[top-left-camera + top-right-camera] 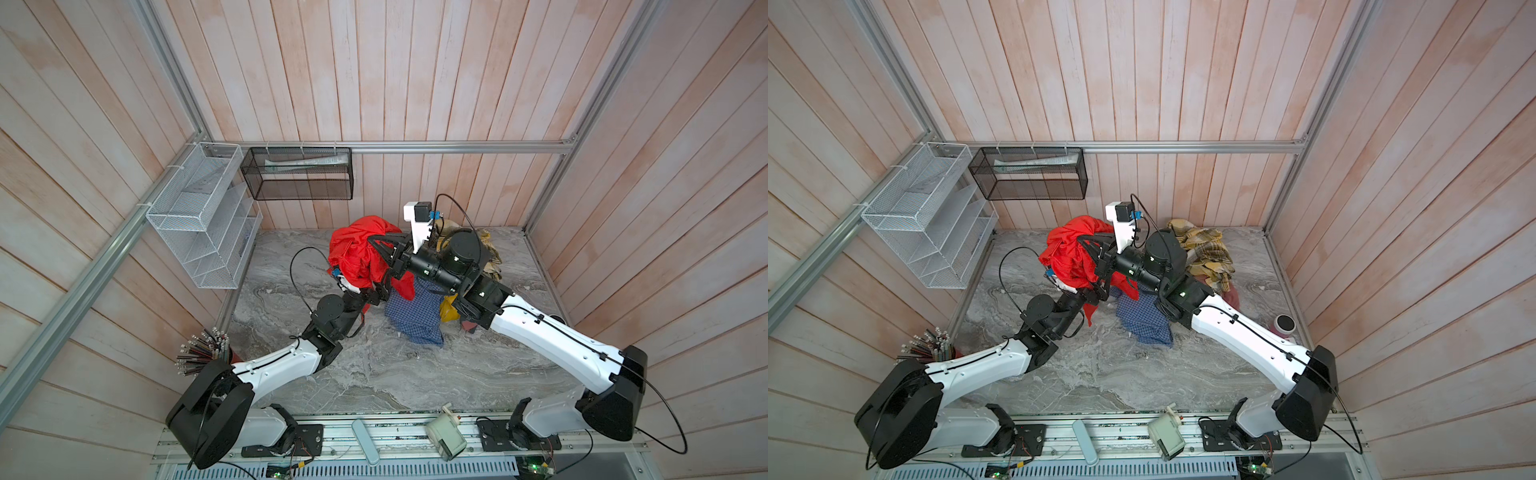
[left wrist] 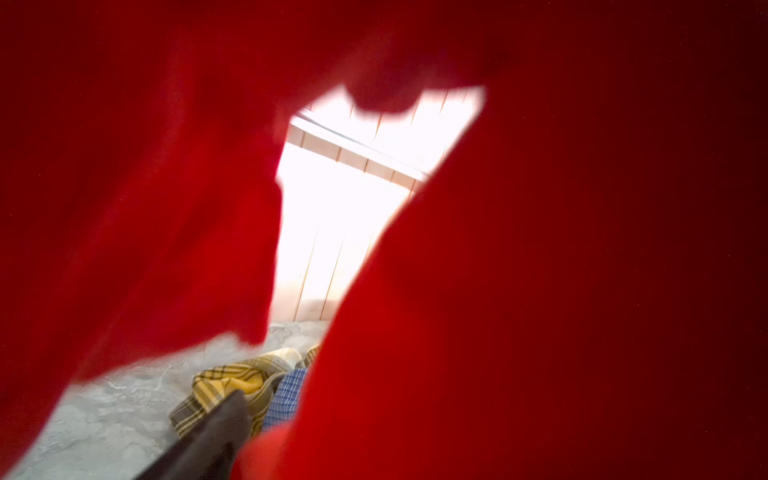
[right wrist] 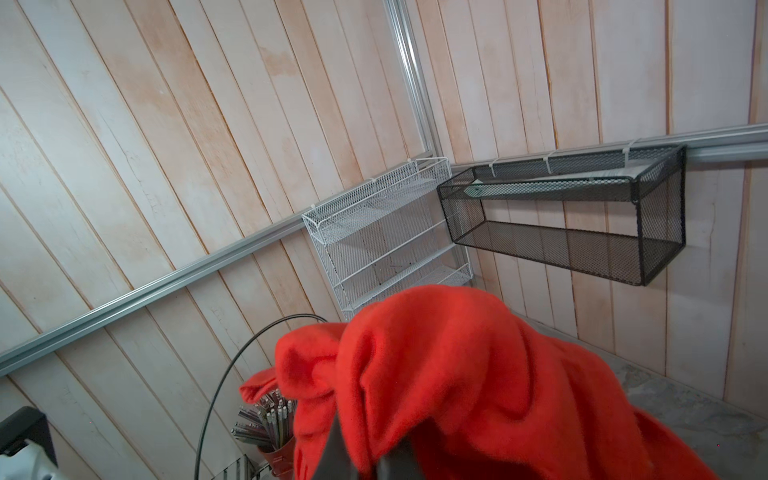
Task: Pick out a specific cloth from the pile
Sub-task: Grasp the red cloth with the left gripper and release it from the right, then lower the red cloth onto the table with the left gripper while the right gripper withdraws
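The bright red cloth (image 1: 357,249) (image 1: 1071,249) hangs bunched in the air above the table's back middle. My right gripper (image 1: 372,239) (image 3: 370,461) is shut on a fold of it. Its lower folds drape over my left gripper (image 1: 380,291), which sits under it. In the left wrist view the red cloth (image 2: 540,291) fills nearly everything. One dark finger (image 2: 216,436) shows far off to the side, so the jaws stand wide. The pile lies beneath: a blue checked shirt (image 1: 415,316), yellow-and-grey plaid (image 1: 1208,253), a plain yellow piece (image 1: 448,307) and a dull pink piece (image 1: 1231,297).
A white mesh rack (image 1: 199,216) and a black mesh basket (image 1: 297,174) hang on the walls at back left. A holder of metal rods (image 1: 203,353) stands by the left arm. A small round pot (image 1: 1284,323) sits at the table's right edge.
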Controlling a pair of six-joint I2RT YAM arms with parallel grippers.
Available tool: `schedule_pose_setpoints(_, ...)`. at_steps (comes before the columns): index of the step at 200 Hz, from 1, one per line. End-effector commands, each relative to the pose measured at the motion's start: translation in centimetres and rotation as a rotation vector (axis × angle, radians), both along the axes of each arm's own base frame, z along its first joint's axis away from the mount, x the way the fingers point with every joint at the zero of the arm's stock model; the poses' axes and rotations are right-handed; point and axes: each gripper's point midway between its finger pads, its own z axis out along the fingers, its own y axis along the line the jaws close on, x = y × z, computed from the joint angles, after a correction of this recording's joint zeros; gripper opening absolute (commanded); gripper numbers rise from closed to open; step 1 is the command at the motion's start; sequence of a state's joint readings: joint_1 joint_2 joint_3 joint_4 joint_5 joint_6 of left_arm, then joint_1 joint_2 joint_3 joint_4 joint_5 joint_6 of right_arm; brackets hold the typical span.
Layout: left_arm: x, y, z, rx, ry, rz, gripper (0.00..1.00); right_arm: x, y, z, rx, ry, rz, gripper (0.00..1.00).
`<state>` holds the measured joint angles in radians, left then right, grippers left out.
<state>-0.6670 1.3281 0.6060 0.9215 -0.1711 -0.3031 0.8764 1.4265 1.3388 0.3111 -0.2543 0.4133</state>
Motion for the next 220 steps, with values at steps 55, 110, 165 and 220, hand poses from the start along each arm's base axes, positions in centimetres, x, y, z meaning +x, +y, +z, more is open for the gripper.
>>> schedule_pose_setpoints(55,-0.3,4.0,5.1,-0.062,-0.165,0.140,0.15,-1.0,-2.1,-2.2,-0.019,0.017,-0.039,0.00)
schedule_pose_setpoints(110,-0.8,6.9,5.2,0.024,-0.162,0.249,0.00,1.3,-1.7,-6.3,-0.176,0.085,-0.109,0.59)
schedule_pose_setpoints(165,0.4,13.0,4.1,0.093,-0.040,0.401,0.00,3.7,-5.8,-8.0,-0.250,0.089,-0.268,0.98)
schedule_pose_setpoints(220,1.6,16.3,3.1,0.179,-0.041,0.485,0.00,4.8,-11.1,-10.7,-0.359,0.085,-0.424,0.98)
